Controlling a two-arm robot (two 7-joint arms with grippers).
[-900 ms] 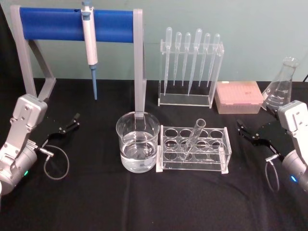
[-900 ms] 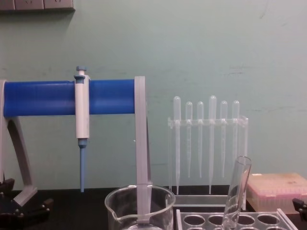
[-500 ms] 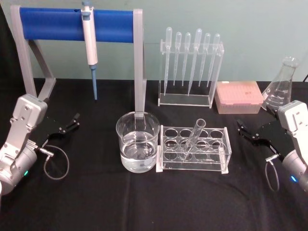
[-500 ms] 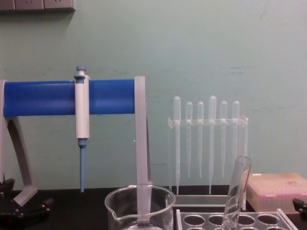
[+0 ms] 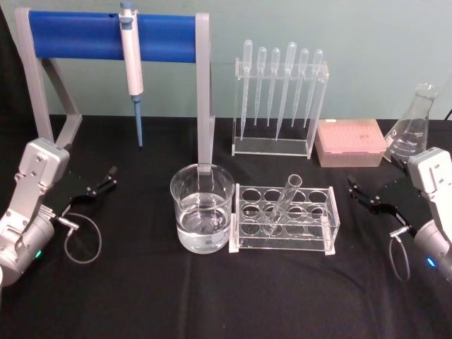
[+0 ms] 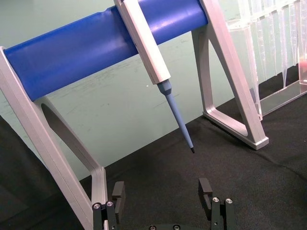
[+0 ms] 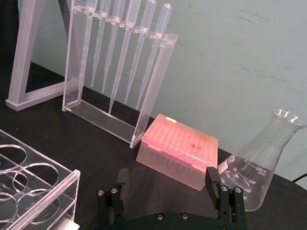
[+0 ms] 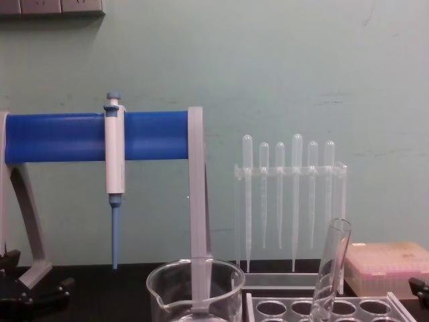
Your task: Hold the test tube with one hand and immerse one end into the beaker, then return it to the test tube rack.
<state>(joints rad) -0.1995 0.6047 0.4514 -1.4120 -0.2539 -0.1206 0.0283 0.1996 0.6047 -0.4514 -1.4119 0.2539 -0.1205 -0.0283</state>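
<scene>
Both pairs of jaws stand wide apart with nothing between them. The left gripper sits at the middle left of the head view, low over the black tablecloth. The right gripper mirrors it at the middle right, just below the conical flask. Between them, at the centre of the frame, the test tube leans in a hole of the clear test tube rack, its rim tipped toward the upper right. The beaker stands just beside the rack's left end, roughly a third full of what looks like water. Further up the frame are a pink tip box, a row of bulb pipettes and a blue-barred stand with a hanging pipettor.
</scene>
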